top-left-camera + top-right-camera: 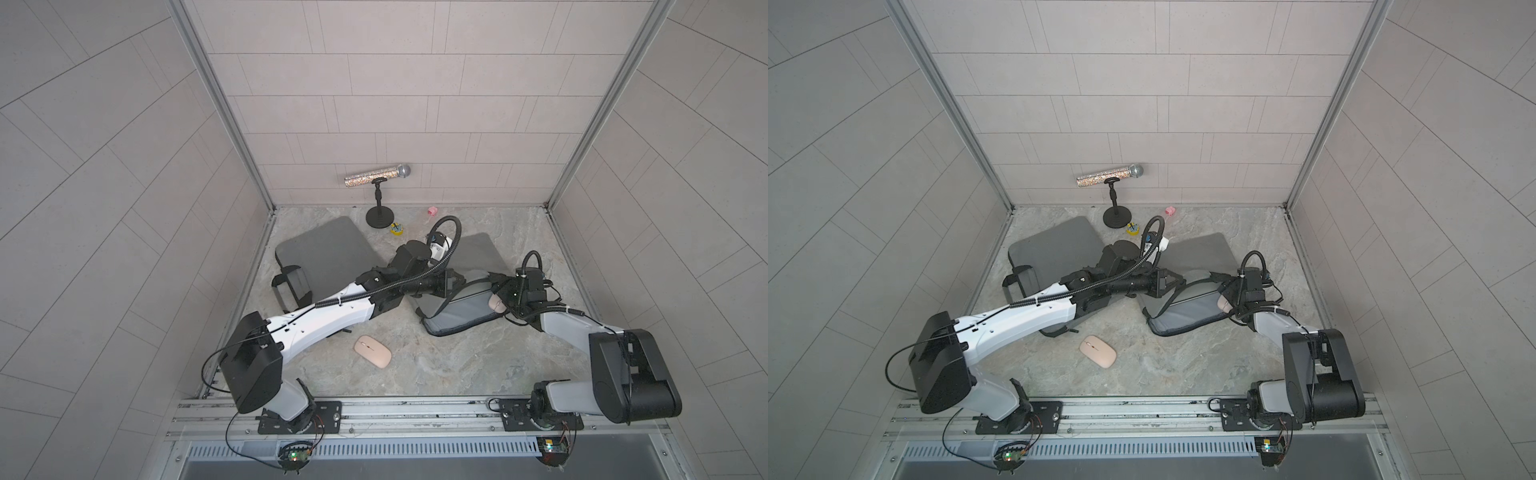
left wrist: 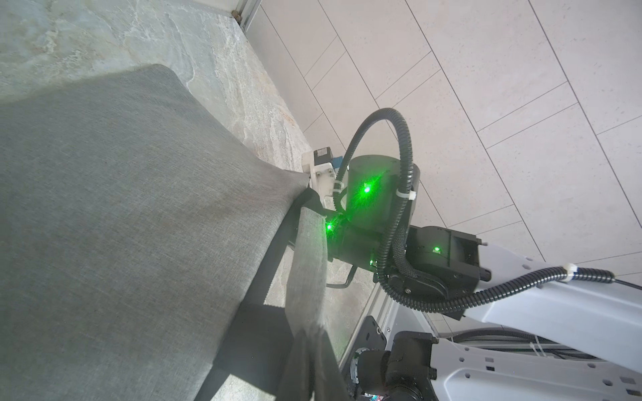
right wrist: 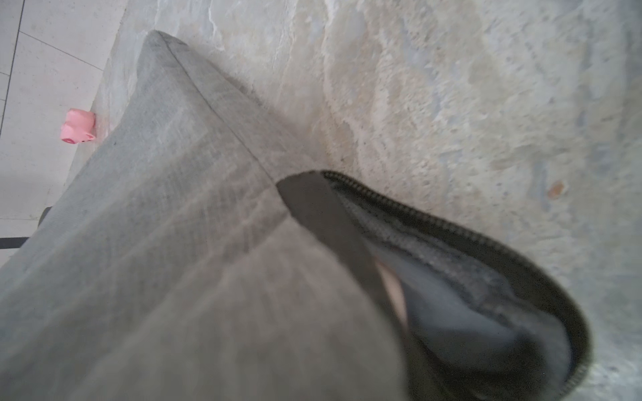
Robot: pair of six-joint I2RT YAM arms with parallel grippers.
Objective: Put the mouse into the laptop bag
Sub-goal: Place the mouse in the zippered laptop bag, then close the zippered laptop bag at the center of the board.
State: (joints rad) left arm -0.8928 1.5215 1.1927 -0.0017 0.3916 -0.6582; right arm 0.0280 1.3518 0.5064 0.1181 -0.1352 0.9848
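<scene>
Right pincer (image 1: 500, 302) low over laptop bag (image 1: 459, 318)

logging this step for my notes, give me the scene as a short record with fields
target bag: open grey fabric laptop bag, zip mouth gaping, right of centre
other bag: flat grey fabric laptop bag, back left
mouse at bag: pale pink computer mouse at the open bag's mouth, beside the right gripper
spare mouse: second pale pink computer mouse loose on the marbled table, front centre
left gripper: shut on the open bag's black handle
right gripper: grip on the mouse cannot be told
</scene>
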